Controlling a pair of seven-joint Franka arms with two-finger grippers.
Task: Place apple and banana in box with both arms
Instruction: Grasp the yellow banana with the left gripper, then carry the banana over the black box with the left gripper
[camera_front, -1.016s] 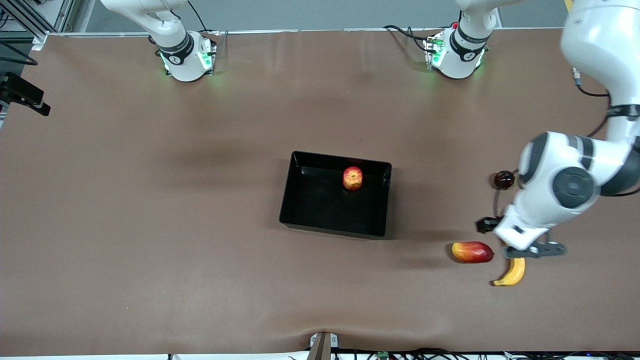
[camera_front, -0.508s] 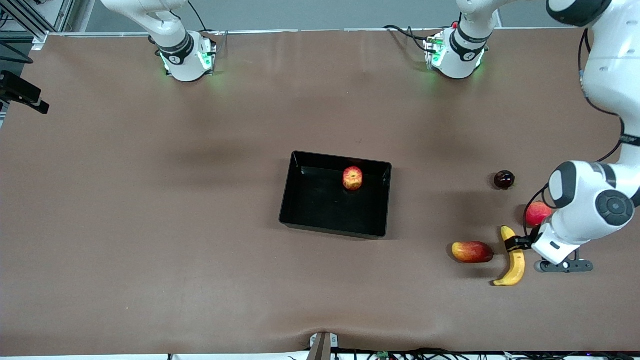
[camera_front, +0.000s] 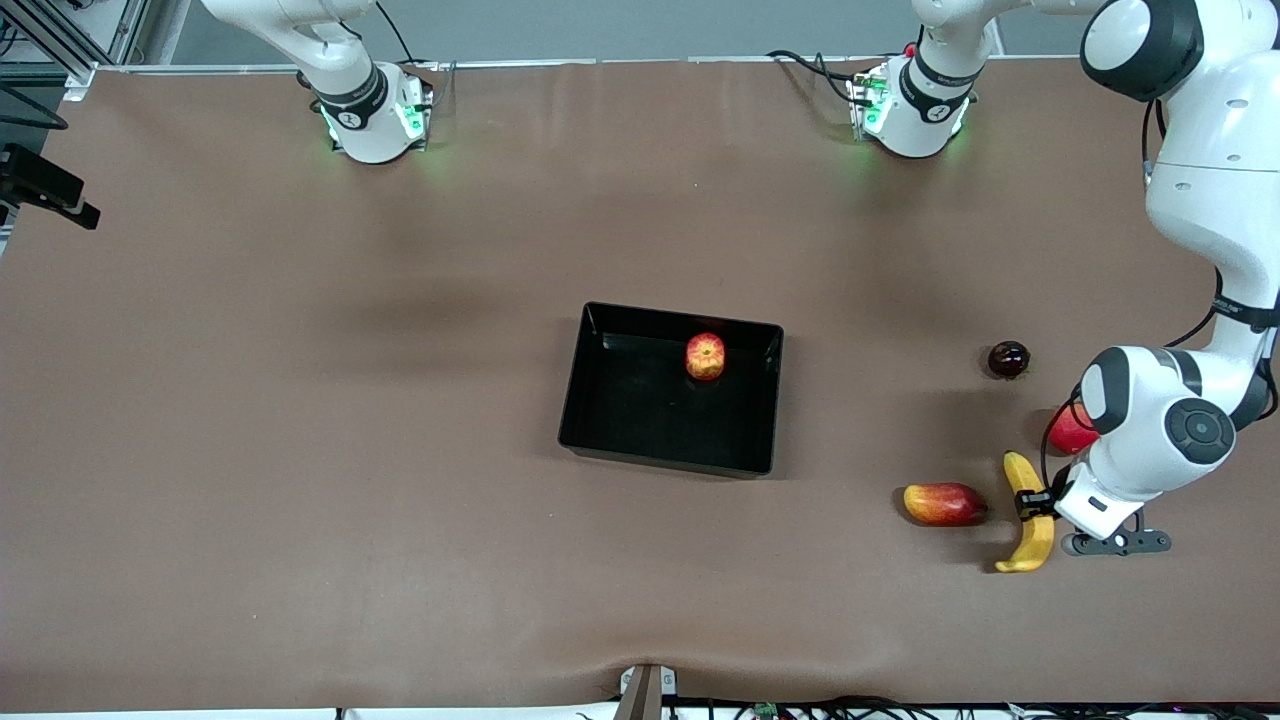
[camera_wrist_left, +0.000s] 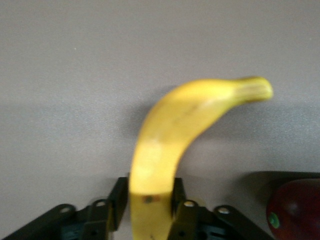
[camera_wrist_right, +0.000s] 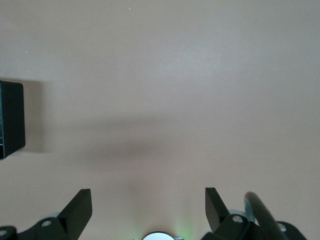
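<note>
The apple (camera_front: 705, 357) sits inside the black box (camera_front: 620, 440) at mid-table, near the wall farthest from the front camera. The banana (camera_front: 1030, 515) lies on the table toward the left arm's end. My left gripper (camera_front: 1036, 503) is low at the banana's middle. In the left wrist view its fingers (camera_wrist_left: 118, 197) are on both sides of the banana (camera_wrist_left: 180, 120), and my left gripper (camera_wrist_left: 150, 192) is closing on it. My right gripper (camera_wrist_right: 148, 210) is open and empty above bare table, with a corner of the box (camera_wrist_right: 10, 117) at that view's edge. It shows at the front view's left edge.
An elongated red-yellow fruit (camera_front: 944, 503) lies beside the banana, toward the box. A pinkish-red round fruit (camera_front: 1066, 434) sits partly under the left arm. A dark round fruit (camera_front: 1008, 358) lies farther from the camera.
The left arm swung over to the banana and came down. Its fingers now sit round the banana's middle, and the banana has shifted slightly.
</note>
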